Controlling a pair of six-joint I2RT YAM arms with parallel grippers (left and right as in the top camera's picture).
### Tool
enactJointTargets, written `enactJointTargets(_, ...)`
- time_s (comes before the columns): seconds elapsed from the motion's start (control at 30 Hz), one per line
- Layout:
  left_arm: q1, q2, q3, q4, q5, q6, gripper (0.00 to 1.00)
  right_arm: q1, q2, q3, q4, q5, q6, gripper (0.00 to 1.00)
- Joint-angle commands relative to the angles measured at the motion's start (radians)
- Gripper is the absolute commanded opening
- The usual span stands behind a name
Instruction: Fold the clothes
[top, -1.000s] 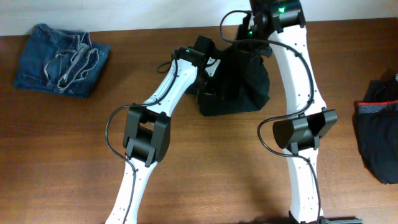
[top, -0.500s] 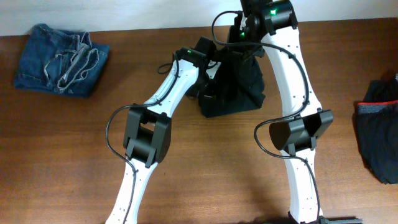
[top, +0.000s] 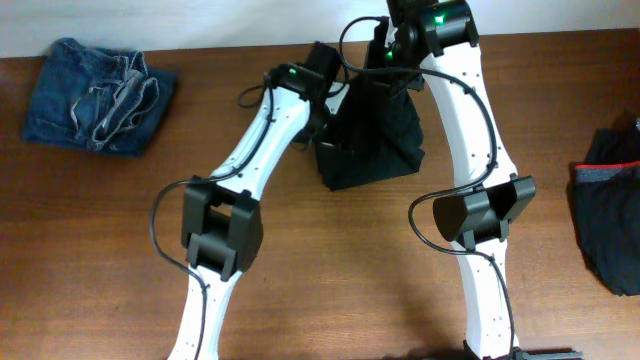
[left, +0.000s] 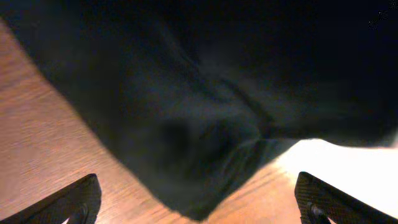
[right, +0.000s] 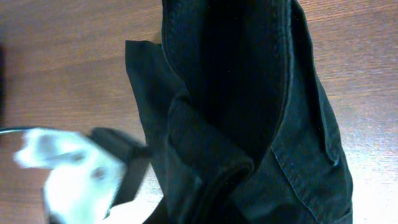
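The black trousers (top: 372, 135) hang in a bunched fold at the far middle of the table, their lower edge on the wood. My right gripper (top: 393, 62) is shut on their top; in the right wrist view the trousers (right: 249, 112) fill the middle of the frame and hide the fingers. My left gripper (top: 328, 88) stands open just left of the bundle. Seen from the left wrist, a corner of the trousers (left: 205, 124) dips between the wide-apart fingertips (left: 78, 199), and nothing is held. Folded blue jeans (top: 95, 95) lie at the far left. A dark garment with a reddish band (top: 608, 205) lies at the right edge.
The wooden table (top: 330, 260) shows bare wood in front of the trousers between the two arms. The left arm's white link (right: 74, 171) shows blurred in the right wrist view, close to the hanging fabric. The table's far edge (top: 220, 50) runs just behind the grippers.
The left arm has swung left and farther back, its gripper sliding up along the bundle's left side. The right gripper has shifted slightly left with the trousers, which hang narrower.
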Motion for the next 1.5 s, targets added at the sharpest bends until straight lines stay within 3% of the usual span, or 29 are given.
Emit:
enactJointTargets(0.0, 0.021, -0.08, -0.003, -0.022, -0.014, 0.008, 0.99, 0.018, -0.005, 0.025, 0.011, -0.039, 0.001, 0.11)
enactJointTargets(0.23, 0.108, -0.133, -0.003, -0.068, -0.098, -0.025, 0.99, 0.019, -0.005, 0.025, 0.015, -0.051, 0.009, 0.13)
enactJointTargets(0.5, 0.271, -0.179, -0.003, -0.098, -0.1, -0.025, 0.99, 0.059, 0.0, 0.006, 0.046, -0.047, 0.012, 0.13)
enactJointTargets(0.57, 0.301, -0.179, -0.003, -0.124, -0.1, -0.025, 0.99, 0.073, 0.004, -0.011, 0.062, -0.037, 0.012, 0.21)
enactJointTargets(0.63, 0.325, -0.179, -0.003, -0.148, -0.1, -0.024, 0.99, 0.091, 0.011, -0.039, 0.084, -0.019, 0.012, 0.35)
enactJointTargets(0.77, 0.346, -0.179, -0.003, -0.173, -0.101, -0.024, 0.99, 0.124, 0.027, -0.15, 0.152, -0.02, 0.011, 0.46)
enactJointTargets(1.07, 0.346, -0.179, -0.003, -0.177, -0.101, -0.021, 0.99, 0.154, 0.028, -0.4, 0.291, -0.042, 0.011, 0.49)
enactJointTargets(1.47, 0.346, -0.179, -0.003, -0.177, -0.101, -0.021, 0.99, 0.237, 0.028, -0.409, 0.329, -0.159, 0.011, 0.49)
